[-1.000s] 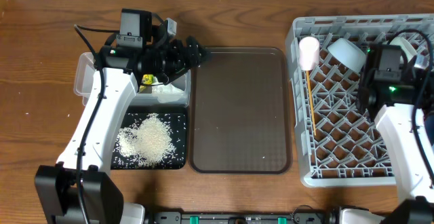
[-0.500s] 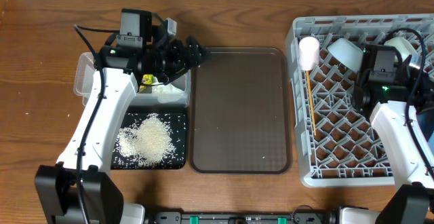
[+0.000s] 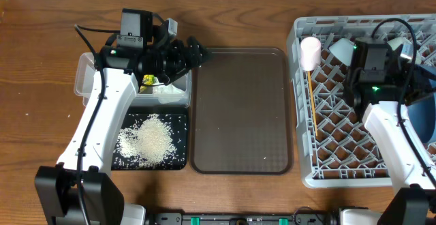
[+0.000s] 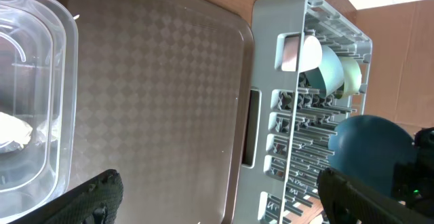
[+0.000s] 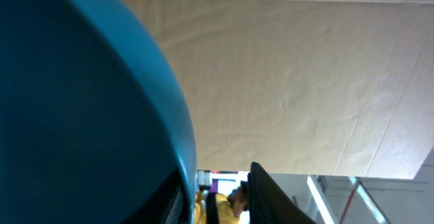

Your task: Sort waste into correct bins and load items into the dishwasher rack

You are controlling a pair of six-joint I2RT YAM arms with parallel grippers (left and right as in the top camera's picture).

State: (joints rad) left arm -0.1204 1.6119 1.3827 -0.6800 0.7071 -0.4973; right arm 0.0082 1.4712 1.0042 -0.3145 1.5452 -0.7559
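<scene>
Filling the grey rack (image 3: 303,163) are a pink cup (image 3: 310,51) at its far left corner, a blue bowl (image 4: 329,75) and a mint bowl (image 4: 351,78) next along the far edge, and a dark-blue plate (image 5: 81,115) at the right side. The right pincer (image 5: 220,200) sits at the plate's rim, slightly apart, and its visible finger is just clear of the plate. The clear tub (image 3: 85,75) holds the napkin (image 4: 13,129) and wrapper (image 3: 146,80). The black tray (image 3: 180,161) holds rice (image 3: 151,140). The left pincer (image 4: 224,203) gapes wide where the tub meets the brown tray (image 3: 238,109).
</scene>
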